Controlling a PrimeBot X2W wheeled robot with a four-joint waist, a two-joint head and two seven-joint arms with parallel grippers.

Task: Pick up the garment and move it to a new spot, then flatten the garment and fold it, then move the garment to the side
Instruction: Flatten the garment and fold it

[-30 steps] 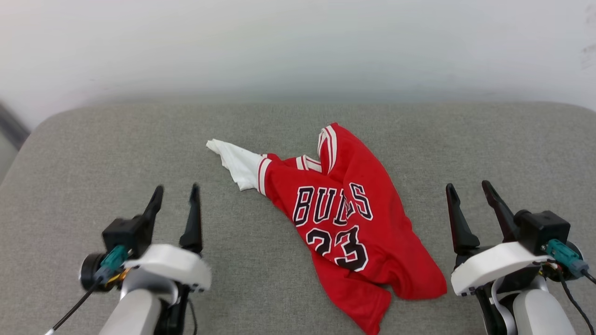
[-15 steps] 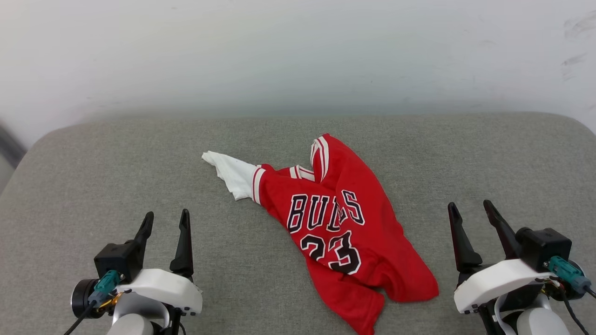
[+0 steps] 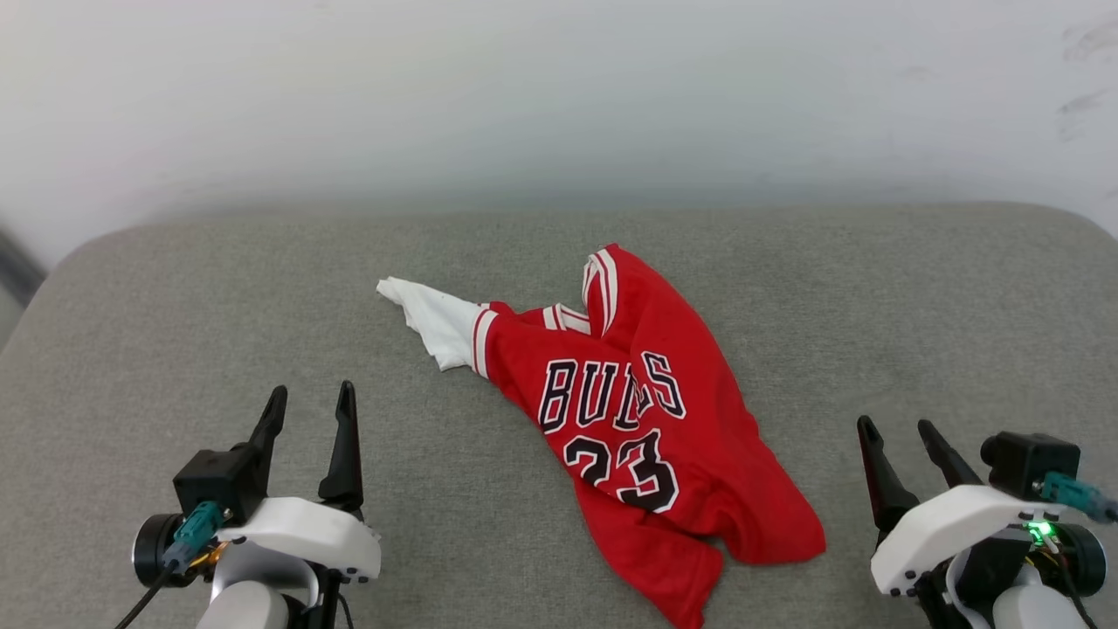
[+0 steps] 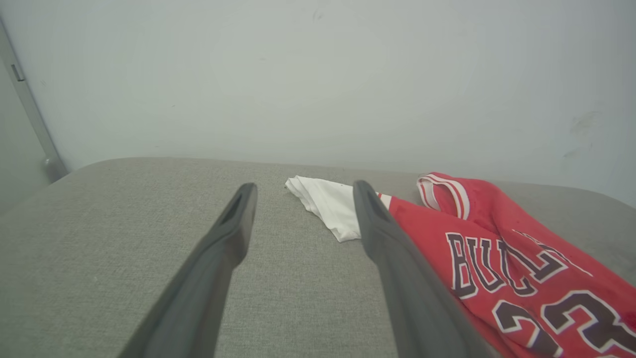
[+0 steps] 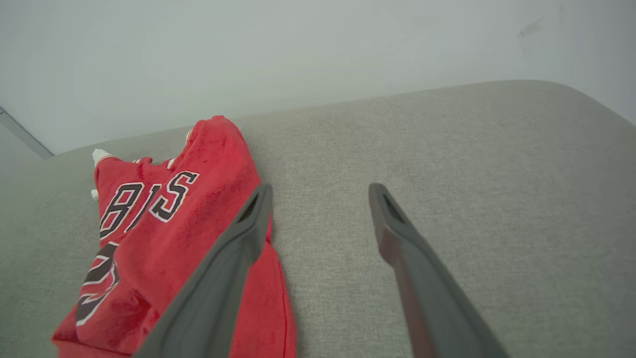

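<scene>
The garment, a red jersey with a white sleeve and black "BULLS 23" lettering, lies crumpled in the middle of the grey padded surface. It also shows in the left wrist view as the garment and in the right wrist view as the garment. My left gripper stands open at the lower left, well apart from the white sleeve. At the lower right my right gripper is open too, just right of the shirt's hem. Both hold nothing.
A pale wall runs behind the surface's far edge. Bare grey fabric stretches to the left and right of the shirt. A dark strip shows past the surface's rounded left corner.
My right gripper has moved slightly down and sideways; the left one has barely moved. The camera tilted slightly, so the whole scene shifted down. The garment lies as before.
</scene>
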